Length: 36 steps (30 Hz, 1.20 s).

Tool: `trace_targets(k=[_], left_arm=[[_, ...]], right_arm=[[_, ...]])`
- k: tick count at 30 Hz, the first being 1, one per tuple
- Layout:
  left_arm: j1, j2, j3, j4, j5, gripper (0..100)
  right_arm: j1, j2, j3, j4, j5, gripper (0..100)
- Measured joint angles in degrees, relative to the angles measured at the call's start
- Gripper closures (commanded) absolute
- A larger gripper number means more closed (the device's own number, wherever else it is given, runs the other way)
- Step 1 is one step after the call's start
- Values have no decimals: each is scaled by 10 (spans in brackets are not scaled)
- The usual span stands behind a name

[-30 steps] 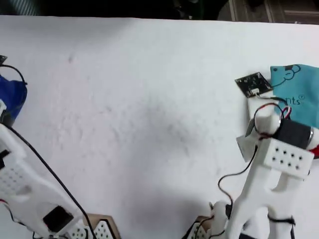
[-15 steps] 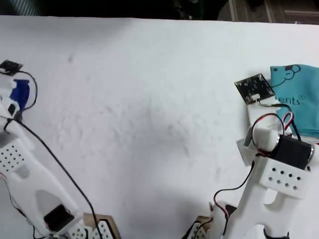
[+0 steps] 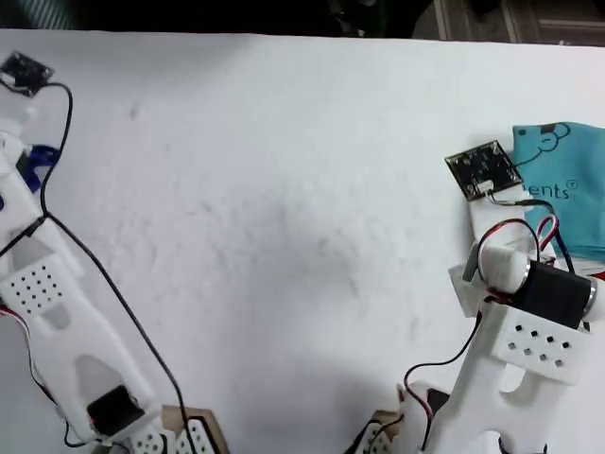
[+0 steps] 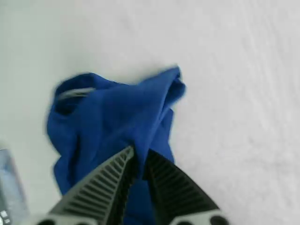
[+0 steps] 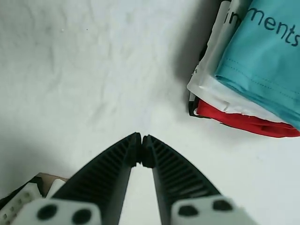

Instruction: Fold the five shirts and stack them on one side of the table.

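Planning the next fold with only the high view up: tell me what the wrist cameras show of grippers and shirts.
Observer: The left gripper is shut on a fold of the crumpled blue fabric shirt.
Operator: Report the right one.
Observer: The right gripper is shut on nothing, over the bare white table beside the stack.
Operator: List the stack's layers.
Observer: Teal printed shirt on top, white shirt under it, red shirt below.

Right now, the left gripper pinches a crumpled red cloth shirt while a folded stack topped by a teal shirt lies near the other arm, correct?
No: the crumpled cloth shirt in the left gripper is blue, not red; the left wrist view shows it. The teal-topped folded stack does lie near the right gripper.
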Motion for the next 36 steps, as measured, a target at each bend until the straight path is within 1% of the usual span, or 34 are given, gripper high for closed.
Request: trace_targets(k=[5, 9, 12, 17, 21, 26, 29, 33, 36], left_arm=[[32, -108, -3, 1, 67, 978], [70, -194, -4, 1, 98, 978], [100, -251, -4, -24, 113, 978], [157, -324, -4, -101, 115, 978], [197, -362, -4, -193, 115, 978], [249, -397, -4, -310, 115, 977], [282, -420, -4, -347, 115, 977], [310, -450, -4, -353, 115, 977], [310, -454, -5, -313, 115, 977]], right_arm=[[0, 0, 0, 0, 0, 981], [0, 0, 0, 0, 0, 981], [0, 0, 0, 0, 0, 981], [0, 0, 0, 0, -12, 981], [0, 0, 0, 0, -48, 981], [0, 0, 0, 0, -59, 981], [0, 0, 0, 0, -60, 981], [0, 0, 2, 0, -60, 981], [-1, -1, 2, 0, -60, 981]])
